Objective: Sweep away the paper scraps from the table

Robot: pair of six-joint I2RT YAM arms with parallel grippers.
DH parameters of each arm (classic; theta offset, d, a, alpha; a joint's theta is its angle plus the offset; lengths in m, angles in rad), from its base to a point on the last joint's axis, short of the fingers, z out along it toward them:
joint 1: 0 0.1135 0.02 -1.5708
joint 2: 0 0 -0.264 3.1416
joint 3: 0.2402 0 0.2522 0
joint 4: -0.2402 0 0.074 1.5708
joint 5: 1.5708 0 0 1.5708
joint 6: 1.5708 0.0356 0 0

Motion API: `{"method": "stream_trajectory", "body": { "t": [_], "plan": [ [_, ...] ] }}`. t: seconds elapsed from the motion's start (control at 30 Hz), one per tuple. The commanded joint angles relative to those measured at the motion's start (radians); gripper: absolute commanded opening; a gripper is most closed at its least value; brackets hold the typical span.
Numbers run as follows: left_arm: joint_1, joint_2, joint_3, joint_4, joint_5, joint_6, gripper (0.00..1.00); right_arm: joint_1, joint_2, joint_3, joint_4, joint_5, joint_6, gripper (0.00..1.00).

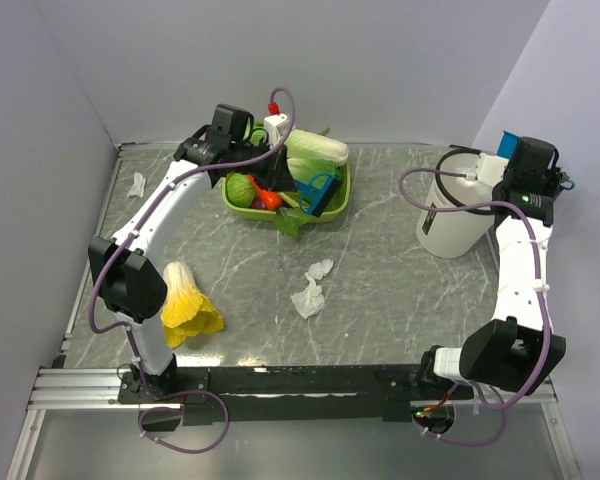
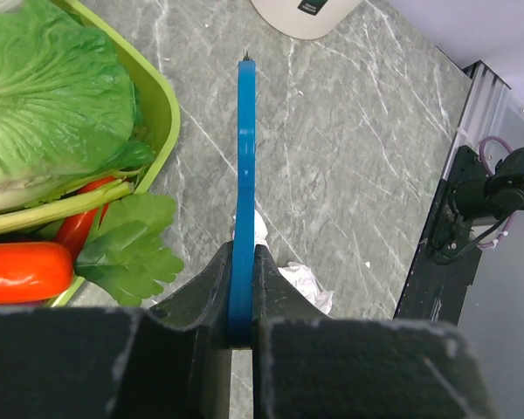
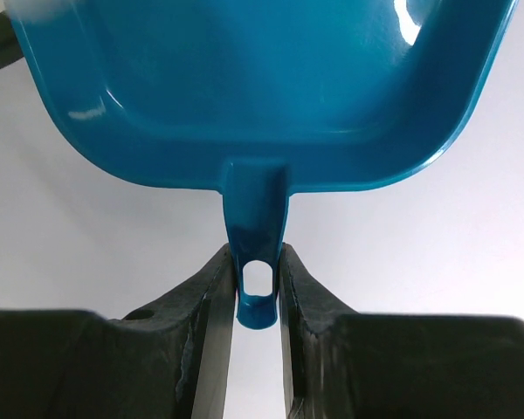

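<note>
L gripper [image 2: 242,266] clamped tight on thin blue plastic tool [image 2: 244,157], seen edge-on, so shape unclear. R gripper [image 3: 256,262] pinched on holed handle of glossy blue dustpan [image 3: 262,87]; pan edges cut off. Paper scraps [image 1: 308,298]: crumpled white wads, two near centre of veined grey-green table [image 1: 380,300], one at 10 o'clock. Lime basket [image 2: 168,105] at 12 holds leafy cabbage [image 2: 52,96] and smooth red veg [image 2: 22,271]; rest partly hidden by arm.
</note>
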Motion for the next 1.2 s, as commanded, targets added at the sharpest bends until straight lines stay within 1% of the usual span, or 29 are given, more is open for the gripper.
{"method": "stream_trajectory", "body": {
  "t": [0.0,0.07,0.1,0.2,0.3,0.33,0.37,0.4,0.43,0.47,0.5,0.53,0.57,0.6,0.63,0.67,0.7,0.73,0.77,0.8,0.83,0.87,0.9,0.93,0.97,1.0,1.03,1.07,1.17],
  "plan": [
    [-0.007,0.003,0.042,0.035,0.036,-0.003,0.02,0.004,-0.08,-0.019,0.044,-0.003,-0.123,0.0],
    [-0.008,0.004,0.047,0.033,0.039,-0.002,0.02,0.0,-0.085,-0.005,0.009,-0.012,-0.144,0.0],
    [-0.008,0.006,0.051,0.033,0.041,-0.002,0.02,0.0,-0.077,0.01,-0.043,-0.014,-0.141,0.0],
    [-0.01,0.007,0.059,0.036,0.042,-0.002,0.02,-0.007,-0.053,0.076,-0.083,-0.015,-0.12,0.0],
    [-0.01,0.004,0.061,0.039,0.045,-0.003,0.02,-0.009,-0.01,0.18,-0.185,-0.047,-0.022,0.0],
    [-0.01,0.001,0.061,0.039,0.044,-0.003,0.02,-0.006,0.003,0.27,-0.307,-0.072,0.08,0.0],
    [-0.01,-0.003,0.059,0.038,0.041,-0.002,0.02,-0.001,0.03,0.32,-0.368,-0.098,0.131,0.0],
    [-0.01,-0.015,0.056,0.038,0.037,0.001,0.02,0.008,0.043,0.374,-0.455,-0.189,0.183,0.0],
    [-0.01,-0.023,0.055,0.038,0.034,0.004,0.02,0.01,0.056,0.489,-0.538,-0.252,0.282,0.0],
    [-0.01,-0.032,0.044,0.038,0.028,0.01,0.02,0.013,0.073,0.538,-0.687,-0.315,0.331,0.0],
    [-0.01,-0.049,0.039,0.036,0.024,0.018,0.02,0.013,0.078,0.6,-0.741,-0.462,0.402,0.0],
    [-0.01,-0.058,0.035,0.03,0.024,0.024,0.02,0.014,0.077,0.615,-0.796,-0.534,0.415,0.0],
    [-0.011,-0.066,0.026,0.026,0.021,0.042,0.01,0.017,0.058,0.615,-0.898,-0.617,0.418,0.0],
    [-0.01,-0.084,0.016,0.015,0.027,0.056,0.01,0.039,0.04,0.568,-0.919,-0.72,0.432,0.0],
    [-0.011,-0.094,0.004,0.001,0.027,0.072,0.01,0.063,0.018,0.531,-0.931,-0.756,0.449,0.0],
    [-0.011,-0.107,-0.029,-0.011,0.03,0.119,0.01,0.091,-0.026,0.485,-0.909,-0.77,0.478,0.0],
    [-0.01,-0.141,-0.048,-0.028,0.053,0.156,0.01,0.123,-0.045,0.398,-0.896,-0.776,0.541,0.0],
    [-0.011,-0.16,-0.069,-0.072,0.059,0.199,0.01,0.195,-0.061,0.359,-0.887,-0.793,0.572,0.0],
    [-0.011,-0.195,-0.111,-0.095,0.063,0.284,0.01,0.226,-0.084,0.325,-0.86,-0.802,0.611,0.0],
    [-0.011,-0.212,-0.128,-0.123,0.056,0.331,0.01,0.253,-0.089,0.279,-0.847,-0.823,0.697,0.0],
    [-0.013,-0.226,-0.16,-0.182,0.042,0.416,0.01,0.282,-0.092,0.264,-0.836,-0.878,0.748,0.0],
    [-0.014,-0.255,-0.175,-0.209,0.028,0.455,0.01,0.292,-0.091,0.245,-0.81,-0.915,0.797,0.0],
    [-0.02,-0.265,-0.186,-0.247,0.018,0.496,0.01,0.295,-0.088,0.236,-0.793,-0.94,0.896,0.0],
    [-0.022,-0.273,-0.195,-0.29,0.019,0.594,0.01,0.3,-0.077,0.227,-0.77,-0.972,0.949,0.0],
    [-0.024,-0.282,-0.195,-0.391,0.022,0.642,0.01,0.301,-0.069,0.213,-0.761,-0.992,0.992,0.0],
    [-0.036,-0.284,-0.195,-0.442,0.024,0.689,0.01,0.301,-0.057,0.211,-0.764,-1.014,1.032,0.0],
    [-0.043,-0.285,-0.199,-0.488,0.015,0.783,0.01,0.3,-0.039,0.205,-0.761,-1.05,1.049,0.0],
    [-0.053,-0.282,-0.208,-0.579,0.005,0.823,0.01,0.303,-0.034,0.183,-0.753,-1.06,1.085,0.0],
    [-0.112,-0.285,-0.283,-0.652,-0.047,0.917,0.01,0.31,-0.028,0.133,-0.703,-1.061,1.129,0.0]
  ]
}}
